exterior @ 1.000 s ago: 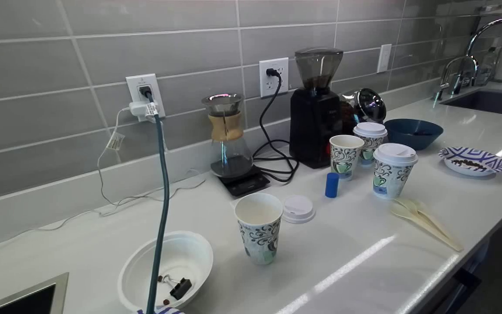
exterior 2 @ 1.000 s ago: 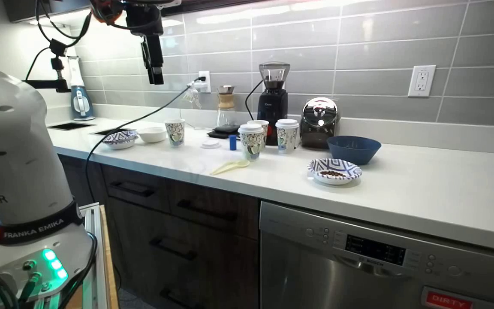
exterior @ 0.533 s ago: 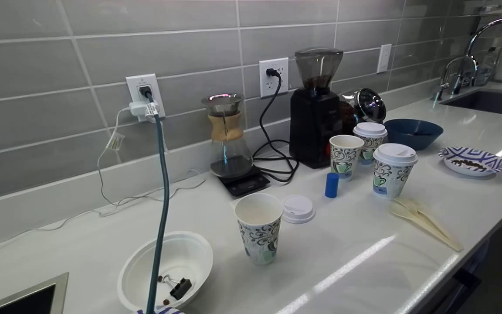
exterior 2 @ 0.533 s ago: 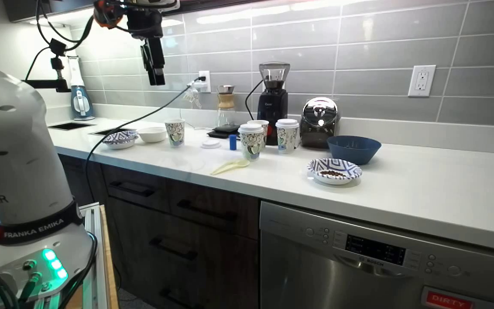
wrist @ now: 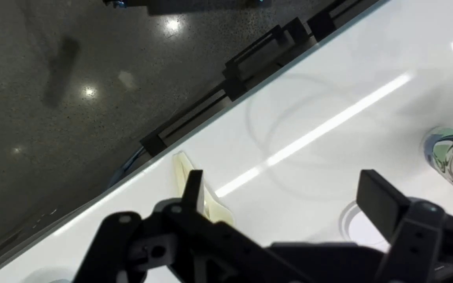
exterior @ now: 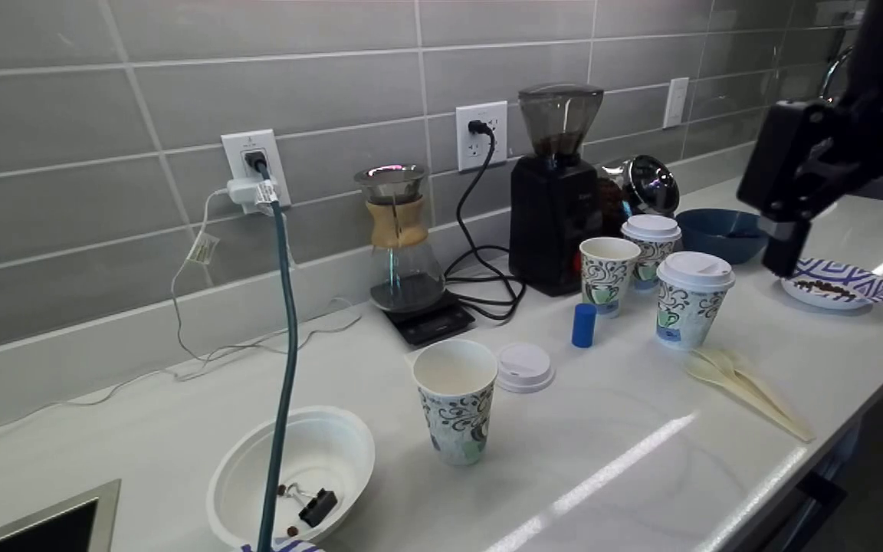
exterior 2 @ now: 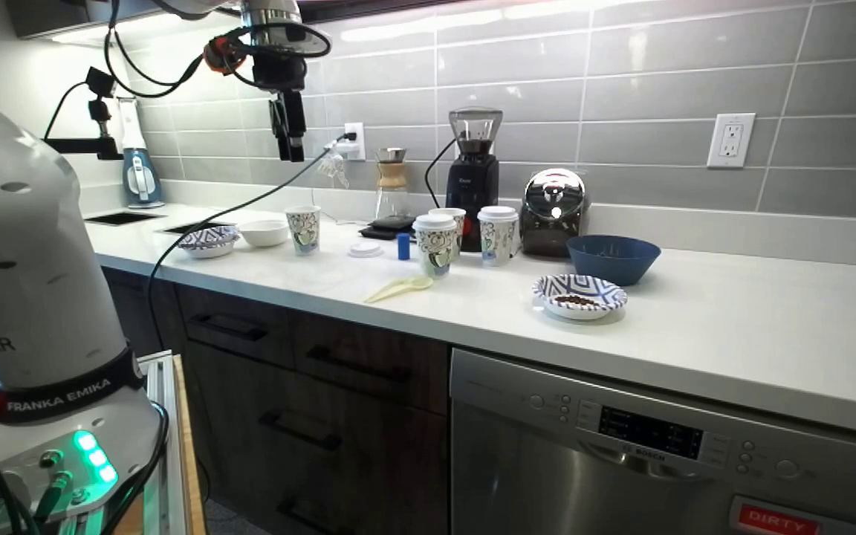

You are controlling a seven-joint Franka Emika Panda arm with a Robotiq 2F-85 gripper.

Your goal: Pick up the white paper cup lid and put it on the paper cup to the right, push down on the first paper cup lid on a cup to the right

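Observation:
The white paper cup lid (exterior: 525,366) lies flat on the counter, also seen in an exterior view (exterior 2: 365,250). In the wrist view the lid (wrist: 362,229) is partly hidden behind a finger. An open paper cup (exterior: 457,422) stands beside the lid; it shows at the wrist view's right edge (wrist: 452,157). Another open paper cup (exterior: 607,280) stands near the grinder. Two paper cups with lids on, a front one (exterior: 688,307) and a back one (exterior: 651,249), stand beside it. My gripper (wrist: 279,175) is open and empty, high above the counter (exterior 2: 290,152).
A blue cylinder (exterior: 583,326) stands between the lid and the right cups. Cream-coloured spoons (exterior: 748,391) lie near the front edge. A grinder (exterior: 556,215), glass coffee maker (exterior: 403,261), white bowl (exterior: 334,452), dark blue bowl (exterior 2: 614,258) and patterned bowl (exterior 2: 580,293) stand around. A cord (exterior: 284,345) hangs at left.
The arm and gripper have moved right and slightly down in an exterior view, and the gripper has come into the upper right of an exterior view. The lid and cups have not moved.

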